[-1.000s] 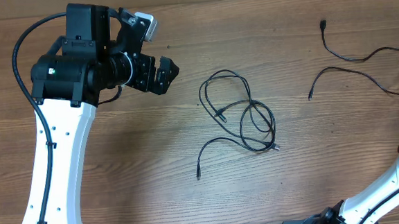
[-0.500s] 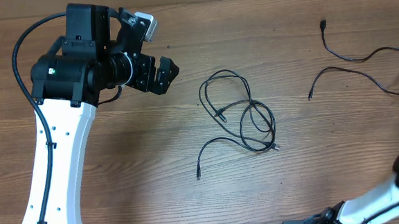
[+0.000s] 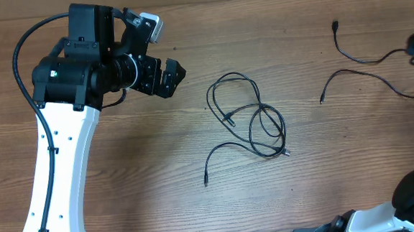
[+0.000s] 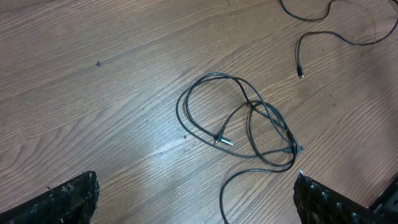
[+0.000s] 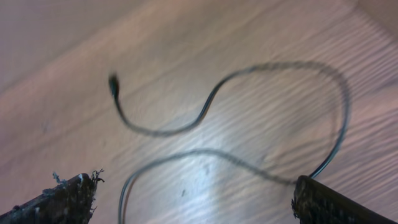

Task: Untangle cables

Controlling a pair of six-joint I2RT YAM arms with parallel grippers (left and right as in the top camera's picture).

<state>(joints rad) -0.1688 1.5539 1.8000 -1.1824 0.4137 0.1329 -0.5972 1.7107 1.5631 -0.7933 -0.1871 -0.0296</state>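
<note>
Black thin knotted cords [image 3: 264, 116] lie mid wooden bench [image 3: 124, 171], other black cords [image 3: 363, 72] far right; left fingers [image 4: 74, 199] and right fingers [image 5: 68, 196] gape empty, so grasping a plug end [image 3: 206, 181] likely comes next.

- No text, label, brand, number or sign was legible in any view.
</note>
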